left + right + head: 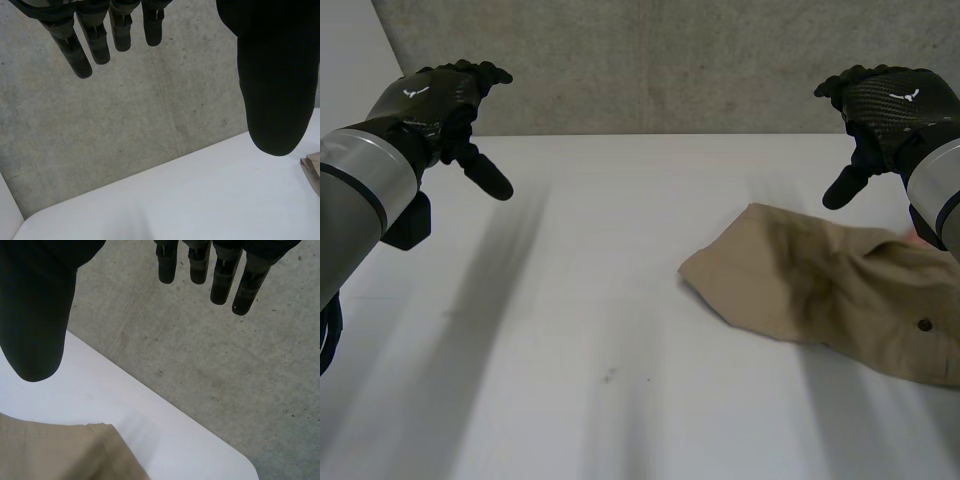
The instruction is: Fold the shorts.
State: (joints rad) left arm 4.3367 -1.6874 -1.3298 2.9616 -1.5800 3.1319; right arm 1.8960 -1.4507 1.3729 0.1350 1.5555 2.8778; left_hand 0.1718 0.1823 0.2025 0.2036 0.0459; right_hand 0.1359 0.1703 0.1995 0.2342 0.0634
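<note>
Shorts point(840, 290), tan and crumpled, lie on the white table point(570, 330) at the robot's right side. The head view gives you only part of their spread, with a dark button point(924, 324) near the nearer edge. In your right wrist view you get a close look at one smooth corner of the cloth, lying below the thumb of the right hand point(885, 105). In the left wrist view a small tip of the cloth sits beyond the thumb of the left hand point(440, 100).

You have the left hand raised over the table's far left, well apart from the shorts, fingers straight and spread from the thumb, holding nothing. The right hand is raised near the shorts' far edge, clear of the cloth, fingers relaxed, thumb pointing down, empty. A grey concrete floor shows beyond the table.
</note>
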